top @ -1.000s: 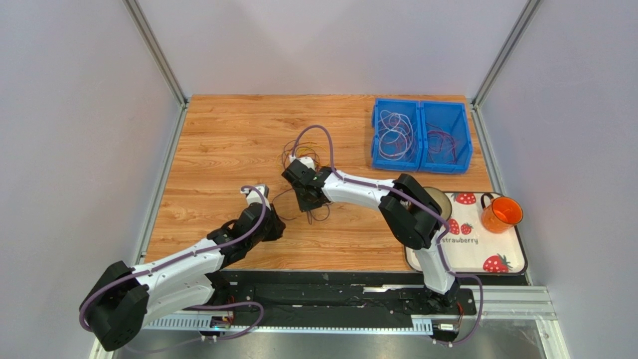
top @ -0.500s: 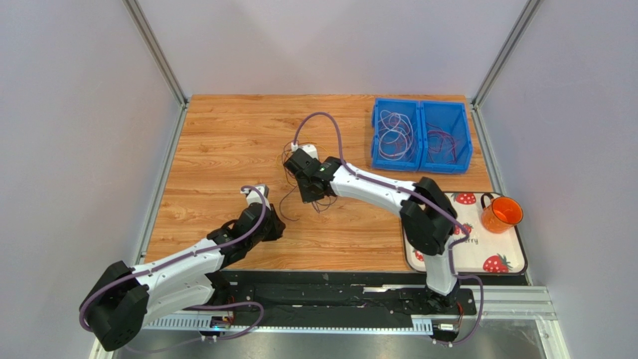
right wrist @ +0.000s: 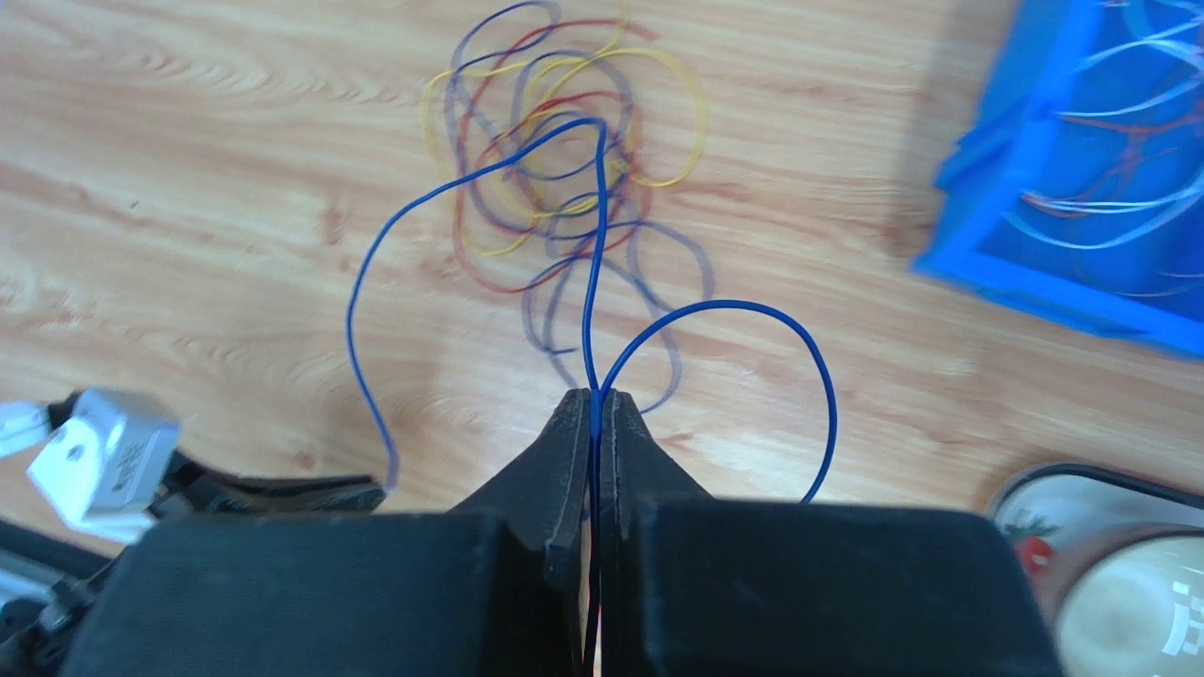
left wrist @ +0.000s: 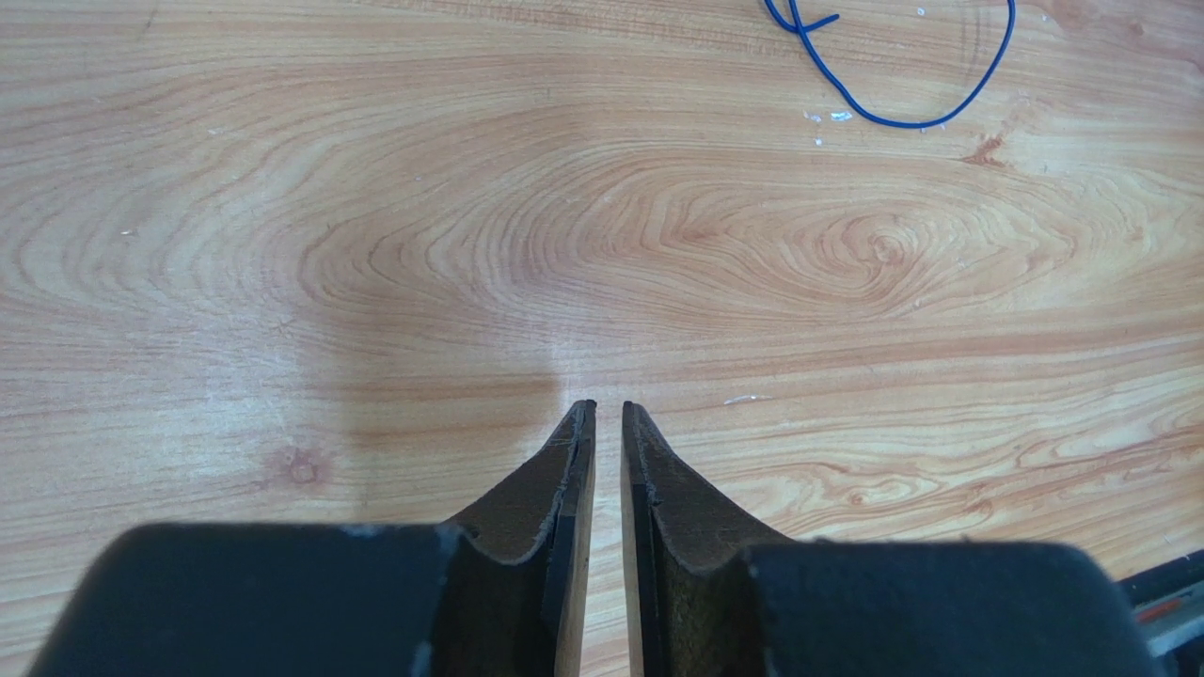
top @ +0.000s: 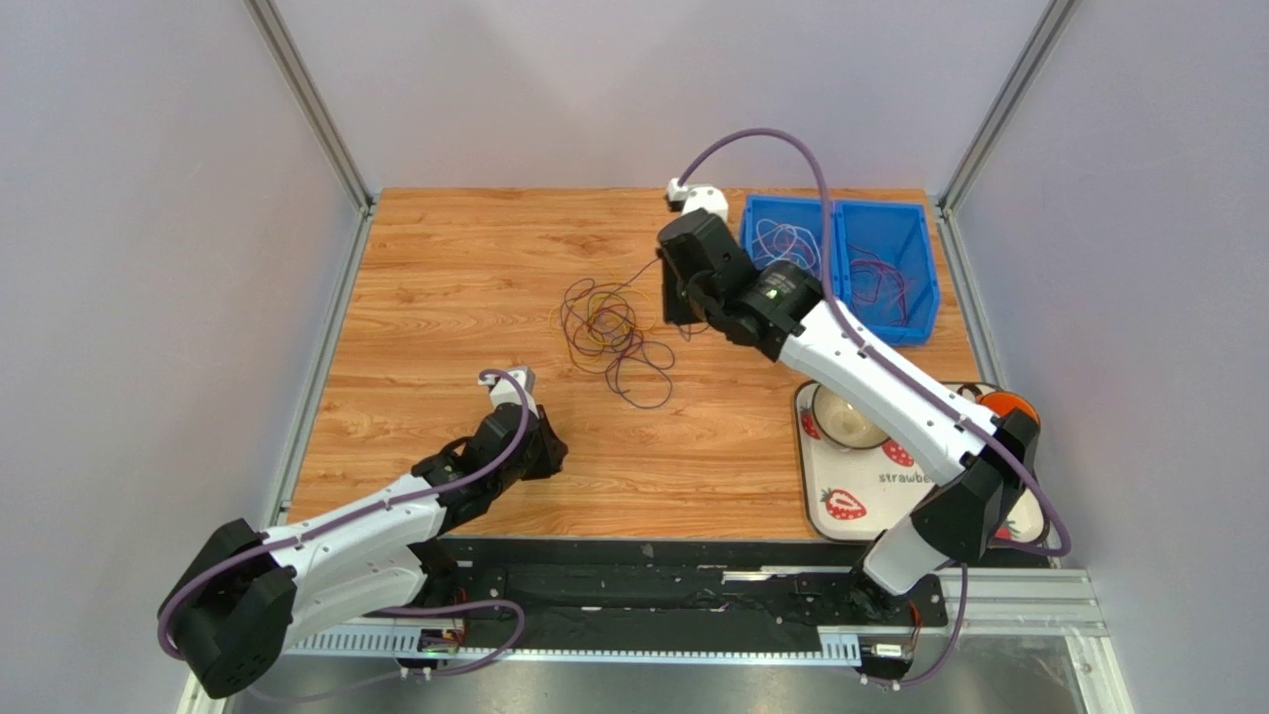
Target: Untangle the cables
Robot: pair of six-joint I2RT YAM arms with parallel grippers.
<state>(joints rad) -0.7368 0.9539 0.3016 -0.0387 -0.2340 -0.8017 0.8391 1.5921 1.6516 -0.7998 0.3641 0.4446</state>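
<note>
The right pincer (right wrist: 595,402) is clamped on a blue cable (right wrist: 602,254) lifted clear of the cables (top: 614,339) tangled mid-surface (left wrist: 283,212), while the left pincer (left wrist: 608,409) sits narrowly apart, seemingly just above the wood.

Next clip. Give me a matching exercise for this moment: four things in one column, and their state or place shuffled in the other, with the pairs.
Things:
1. right end effector
2. left end effector
3. tangle of cables
4. blue bin

State or place:
A. lying loose on the middle of the table, not held
B. shut on a blue cable
C. at the table's far right corner
D. narrow gap between the jaws, nothing in it

Pairs: 1-B, 2-D, 3-A, 4-C
</note>
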